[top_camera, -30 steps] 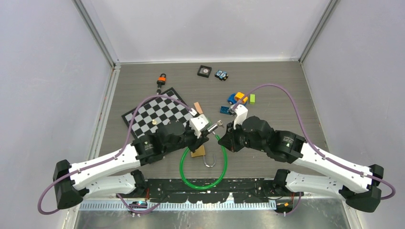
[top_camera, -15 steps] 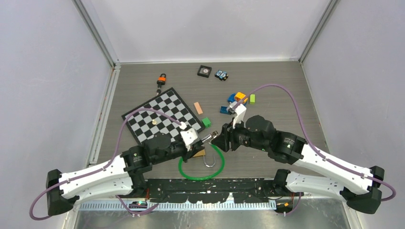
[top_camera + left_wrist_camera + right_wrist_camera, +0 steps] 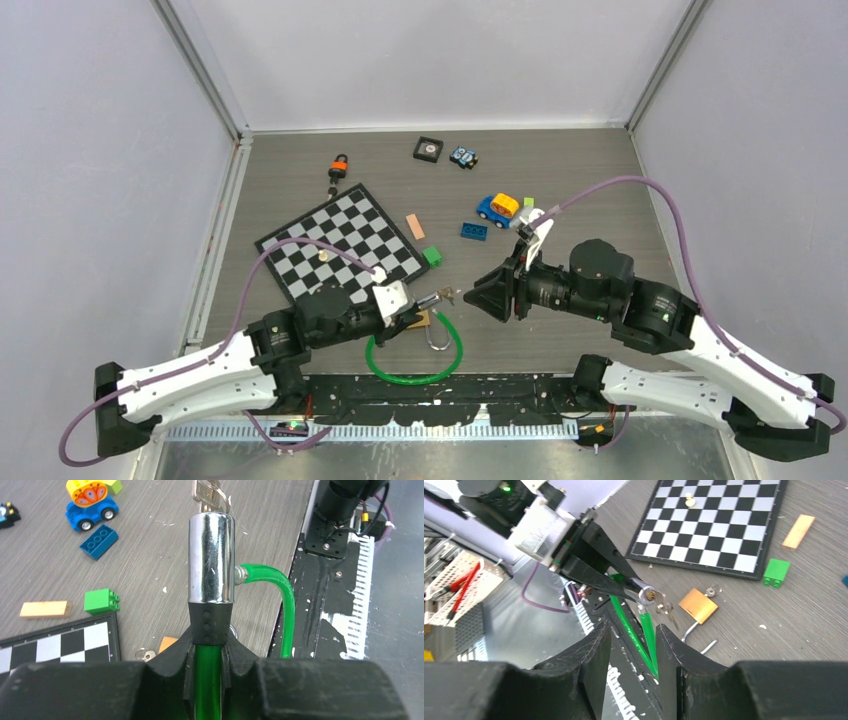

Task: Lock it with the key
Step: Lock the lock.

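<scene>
The left gripper (image 3: pixel 408 306) clamps the green cable lock (image 3: pixel 412 375) just behind its chrome cylinder (image 3: pixel 211 560); the key (image 3: pixel 210 495) sits in the cylinder's far end. The right gripper (image 3: pixel 476 293), jaws apart and empty, faces that end. Likely the key-turning step: next comes a square pinch on the key.

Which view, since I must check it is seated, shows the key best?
Left wrist: the key is large and close, sticking out of the chrome lock cylinder, though its top is cropped. Right wrist shows it small, end-on. Top external shows only a tiny glint.
</scene>
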You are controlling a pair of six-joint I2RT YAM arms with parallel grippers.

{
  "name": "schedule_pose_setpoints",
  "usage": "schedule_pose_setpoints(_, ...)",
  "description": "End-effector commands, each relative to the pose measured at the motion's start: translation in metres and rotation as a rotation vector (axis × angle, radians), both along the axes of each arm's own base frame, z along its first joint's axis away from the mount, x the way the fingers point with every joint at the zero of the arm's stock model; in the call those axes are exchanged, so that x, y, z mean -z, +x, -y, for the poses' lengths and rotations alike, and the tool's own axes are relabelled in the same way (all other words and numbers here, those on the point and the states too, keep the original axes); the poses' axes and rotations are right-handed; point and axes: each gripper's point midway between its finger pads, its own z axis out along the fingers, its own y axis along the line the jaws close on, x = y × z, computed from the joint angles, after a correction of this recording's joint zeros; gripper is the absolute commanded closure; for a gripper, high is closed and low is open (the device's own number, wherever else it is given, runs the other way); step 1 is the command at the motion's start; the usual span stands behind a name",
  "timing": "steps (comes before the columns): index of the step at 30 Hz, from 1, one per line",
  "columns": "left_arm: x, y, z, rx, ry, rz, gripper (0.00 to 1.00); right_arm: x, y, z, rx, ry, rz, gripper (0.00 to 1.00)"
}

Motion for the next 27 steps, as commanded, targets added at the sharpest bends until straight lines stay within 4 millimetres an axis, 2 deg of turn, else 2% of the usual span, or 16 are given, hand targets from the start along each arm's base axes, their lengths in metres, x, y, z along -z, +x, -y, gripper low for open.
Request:
schedule_pose_setpoints(1, -0.029, -0.016, 0.007, 0.125, -0.090, 0.092, 1.00, -0.018, -0.018, -0.009, -0.101, 0.012, -0.060, 0.58)
schedule_pose_setpoints(7, -0.033, -0.026, 0.004, 0.179, -0.104, 0.117, 1.00, -0.004, -0.028, -0.024, -0.171, -0.032, -0.161, 0.60)
schedule_pose_setpoints(14, -0.031, -0.030, 0.003, 0.200, -0.097, 0.111, 1.00, 0.001, -0.023, -0.035, -0.157, -0.023, -0.195, 0.68)
schedule_pose_setpoints(19, -0.031, -0.030, 0.004, 0.203, -0.097, 0.112, 1.00, 0.005, -0.021, -0.037, -0.156, -0.032, -0.197, 0.73)
schedule_pose_setpoints(27, -0.034, -0.031, 0.004, 0.207, -0.097, 0.117, 1.00, 0.018, -0.015, -0.033, -0.123, -0.082, -0.189, 0.73)
